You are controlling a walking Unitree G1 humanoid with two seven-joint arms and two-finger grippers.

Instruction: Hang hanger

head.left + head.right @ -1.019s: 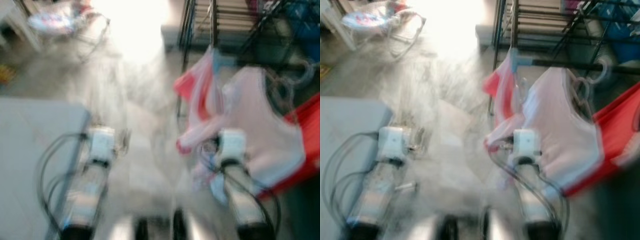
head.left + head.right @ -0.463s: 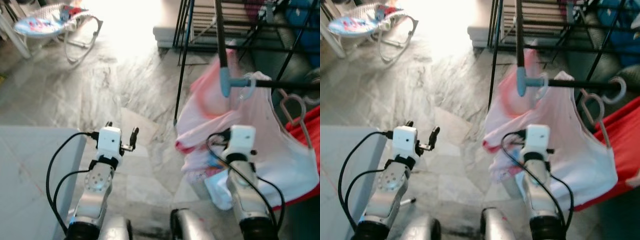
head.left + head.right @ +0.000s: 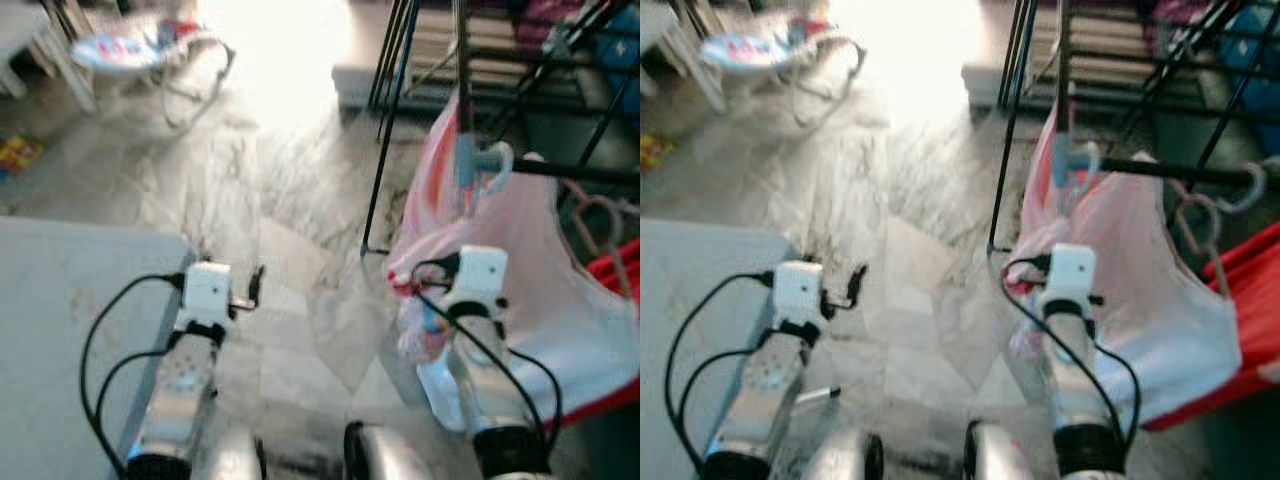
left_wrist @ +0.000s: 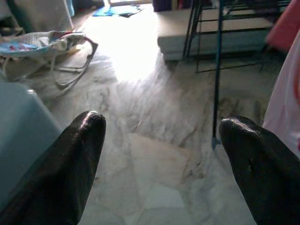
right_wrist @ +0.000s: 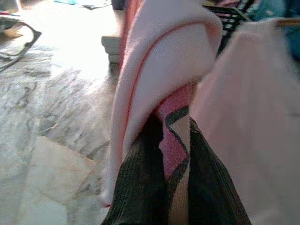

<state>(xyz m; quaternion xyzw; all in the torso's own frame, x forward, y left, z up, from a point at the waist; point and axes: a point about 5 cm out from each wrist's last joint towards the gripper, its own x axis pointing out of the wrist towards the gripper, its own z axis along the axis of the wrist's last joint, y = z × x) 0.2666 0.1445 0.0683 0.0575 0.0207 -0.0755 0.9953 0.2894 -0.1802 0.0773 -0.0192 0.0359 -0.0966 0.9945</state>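
Note:
A pale pink garment [image 3: 560, 300] hangs on a hanger whose light hook [image 3: 492, 160] sits at the end of a black rail [image 3: 580, 173]. My right gripper [image 5: 176, 136] is shut on a pink fold of that garment, low on its near edge; the fingers [image 5: 140, 183] pinch the cloth. A second pink hanger [image 3: 1202, 215], with a pale garment on it, hangs further right on the rail. My left gripper [image 4: 161, 136] is held out over the marble floor, open, with nothing between its fingers [image 4: 70, 164].
A grey table [image 3: 70, 300] lies to my left beside the left arm. A black drying rack [image 3: 395, 100] stands ahead, with a low step [image 4: 211, 35] behind it. A baby bouncer [image 3: 150, 50] sits far left. Red cloth [image 3: 620, 265] hangs on the right.
The whole picture has shifted and sharpened, so the camera moved. Both arms have moved a little, and the right gripper still holds the pink garment.

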